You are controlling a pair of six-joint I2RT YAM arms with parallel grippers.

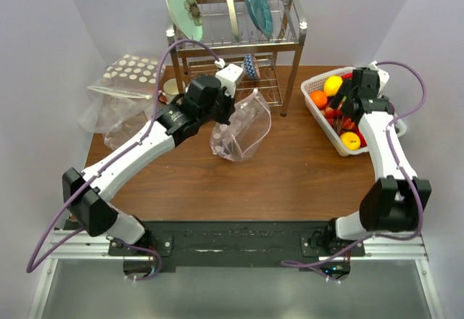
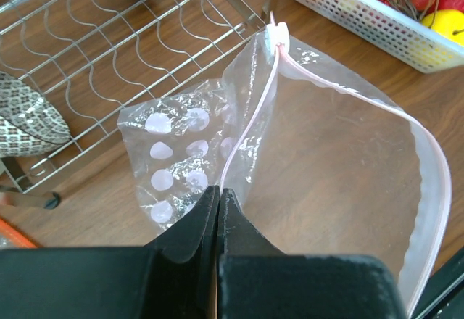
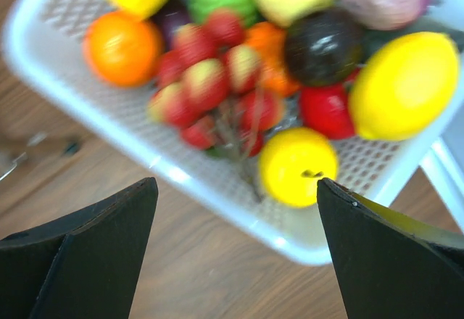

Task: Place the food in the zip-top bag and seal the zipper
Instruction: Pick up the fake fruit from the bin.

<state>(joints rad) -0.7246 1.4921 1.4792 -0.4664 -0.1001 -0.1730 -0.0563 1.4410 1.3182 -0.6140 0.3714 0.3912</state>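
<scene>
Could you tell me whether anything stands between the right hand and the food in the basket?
Nothing visible does. The open right hand hangs above the white basket's near wall, the red berry cluster and a yellow fruit uncovered just ahead.

Far middle of the wooden table (image 1: 290, 181): a metal dish rack (image 1: 296, 80), with a green plate (image 1: 181, 6), a cream plate (image 1: 230, 3) and a teal plate (image 1: 258, 1) upright in the top tier, a blue-patterned cup (image 1: 251, 66) on the lower shelf. Far left, a crinkly polka-dot bag (image 1: 134, 69). Far right, a white basket (image 1: 324, 123).
</scene>
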